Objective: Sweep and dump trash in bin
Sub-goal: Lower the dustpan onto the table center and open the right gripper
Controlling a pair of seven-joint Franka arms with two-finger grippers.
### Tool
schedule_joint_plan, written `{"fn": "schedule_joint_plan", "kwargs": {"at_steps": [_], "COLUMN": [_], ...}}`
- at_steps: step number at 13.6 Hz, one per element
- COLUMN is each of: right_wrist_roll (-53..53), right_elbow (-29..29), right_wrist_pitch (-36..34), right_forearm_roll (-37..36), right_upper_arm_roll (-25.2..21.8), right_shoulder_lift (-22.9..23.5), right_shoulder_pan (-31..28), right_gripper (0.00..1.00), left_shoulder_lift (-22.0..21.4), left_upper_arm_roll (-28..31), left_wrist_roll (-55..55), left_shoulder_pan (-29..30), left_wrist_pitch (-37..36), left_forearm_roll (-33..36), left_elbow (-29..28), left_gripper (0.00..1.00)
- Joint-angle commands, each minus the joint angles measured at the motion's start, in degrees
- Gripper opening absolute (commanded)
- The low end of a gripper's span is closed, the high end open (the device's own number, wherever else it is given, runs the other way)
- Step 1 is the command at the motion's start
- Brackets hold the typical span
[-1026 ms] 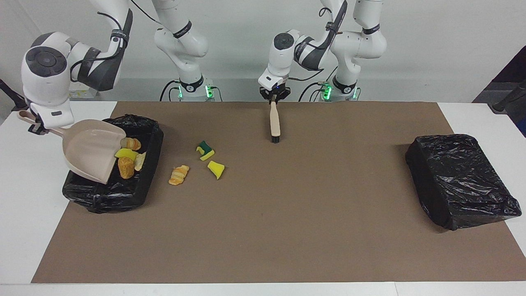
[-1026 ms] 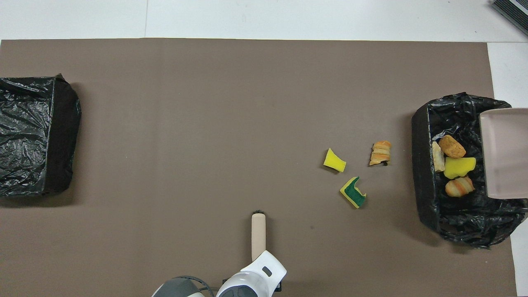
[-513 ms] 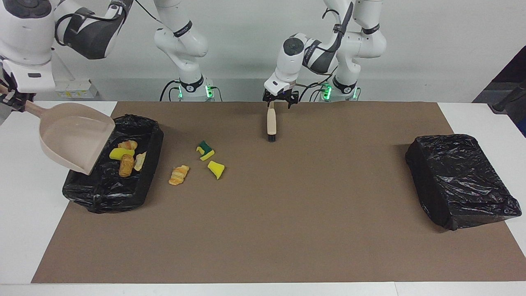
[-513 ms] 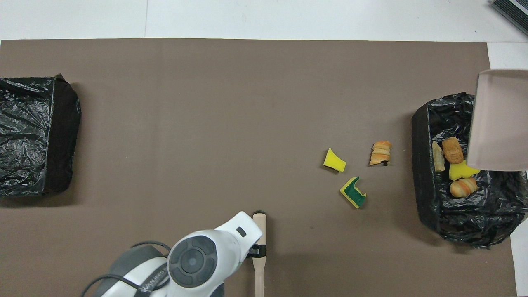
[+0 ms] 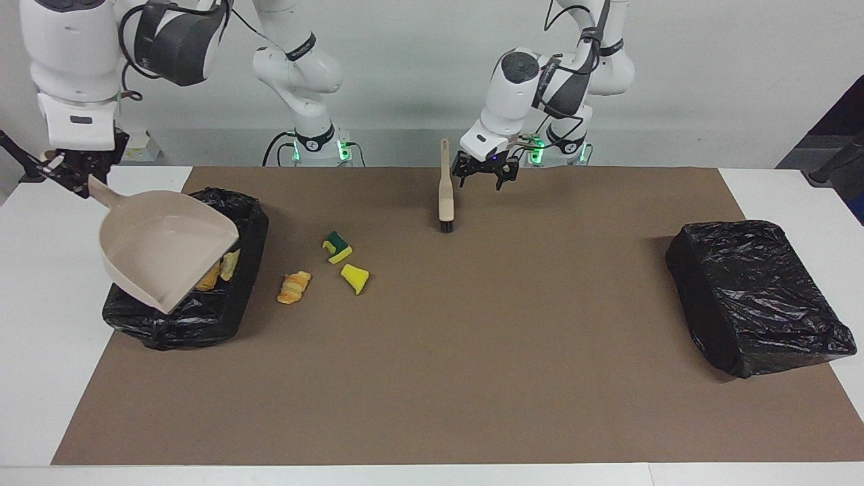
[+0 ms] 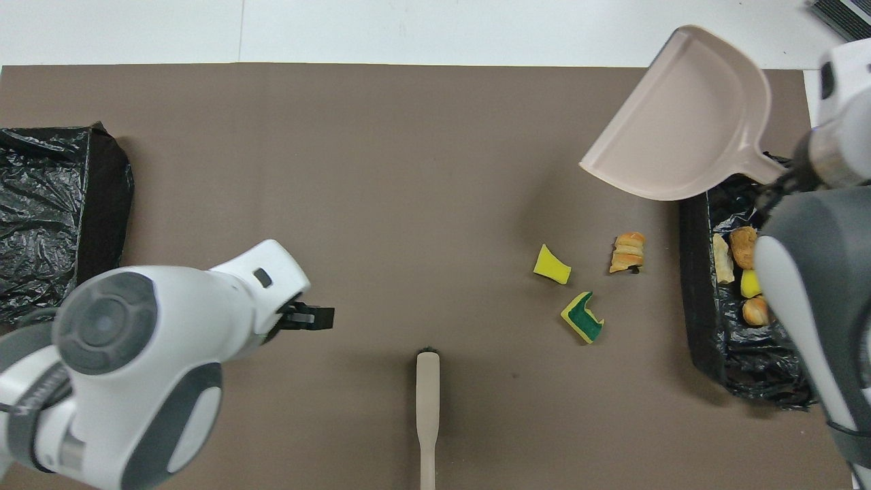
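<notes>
Three trash scraps lie on the brown mat beside the bin: a croissant piece (image 5: 293, 287) (image 6: 628, 252), a yellow sponge chunk (image 5: 355, 278) (image 6: 552, 265) and a green-topped sponge (image 5: 336, 246) (image 6: 583, 318). More trash (image 5: 219, 270) (image 6: 743, 246) lies in the black-lined bin (image 5: 182, 320) (image 6: 701, 327). My right gripper (image 5: 67, 170) (image 6: 782, 182) is shut on the handle of the empty beige dustpan (image 5: 165, 246) (image 6: 680, 129), held in the air over the bin. The brush (image 5: 445, 199) (image 6: 426, 395) rests bristles-down on the mat, held by nothing. My left gripper (image 5: 482, 179) (image 6: 316, 318) is open in the air, well clear of its handle.
A second black-bagged bin (image 5: 752, 297) (image 6: 54, 224) stands at the left arm's end of the mat. The brown mat (image 5: 472, 378) covers most of the white table.
My left gripper let go of the brush and moved off toward the left arm's end. My right gripper lifted and turned the dustpan back from its tipped pose, its load now in the bin.
</notes>
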Motion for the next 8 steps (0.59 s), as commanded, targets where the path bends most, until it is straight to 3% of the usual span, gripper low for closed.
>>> {"fn": "schedule_joint_plan", "kwargs": {"at_steps": [1, 4, 8], "right_wrist_roll": [19.68, 43.86, 65.50], "right_elbow": [1.22, 1.49, 0.87], "right_wrist_pitch": [2.98, 8.68, 16.24], "right_forearm_roll": [3.93, 9.97, 16.76], "right_upper_arm_roll": [0.02, 0.02, 0.02], "right_shoulder_lift": [6.16, 11.62, 14.79], "right_shoulder_pan": [5.92, 13.23, 21.40], "right_gripper": [0.00, 0.00, 0.00], "left_shoulder_lift": [4.36, 7.35, 7.97], "left_upper_arm_roll": [5.79, 10.28, 15.56], "left_wrist_roll": [6.88, 11.54, 17.70], "left_shoulder_pan": [0.23, 0.23, 0.23], "left_wrist_pitch": [-6.89, -11.90, -18.77], "left_forearm_roll": [2.29, 3.27, 3.88], "left_elbow": [10.12, 18.48, 25.87], "left_gripper": [1.00, 1.00, 1.00]}}
